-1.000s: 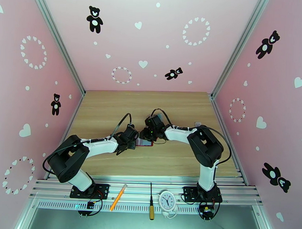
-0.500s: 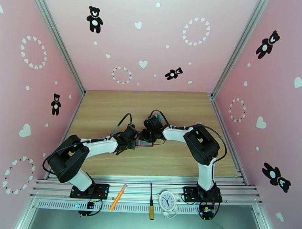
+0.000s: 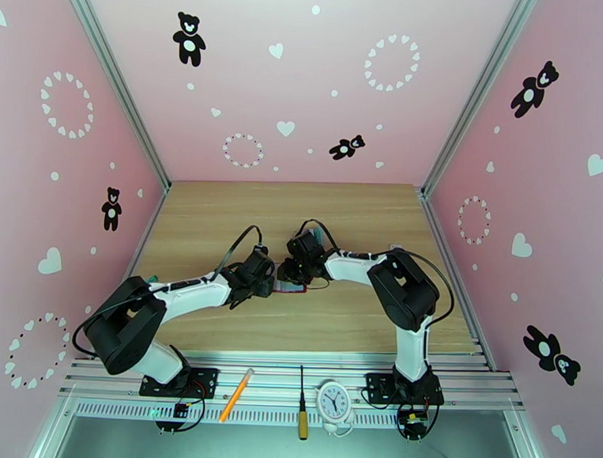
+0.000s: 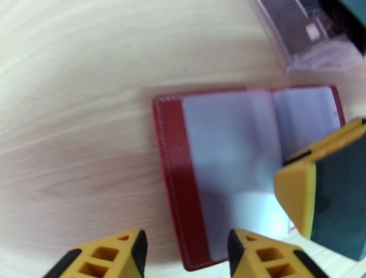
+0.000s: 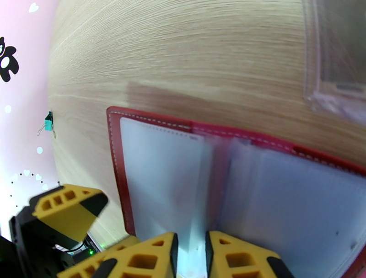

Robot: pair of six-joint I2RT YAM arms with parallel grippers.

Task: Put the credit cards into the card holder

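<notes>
Barely begun. Pinching, seemingly, a clear pocket leaf of the open card holder (image 4: 219, 160) mid-table with right gripper (image 5: 191, 249), jaws nearly together; hovering left gripper (image 4: 183, 247) over its left edge, jaws apart, empty. Pockets apparently bare; credit cards (image 4: 297, 20) yet to go in, waiting in clear stand (image 4: 320, 57) just beyond

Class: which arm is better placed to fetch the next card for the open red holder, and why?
Left, probably. The left fingers stand open and empty above the card holder, while the right fingers appear to pinch one clear pocket open.
</notes>
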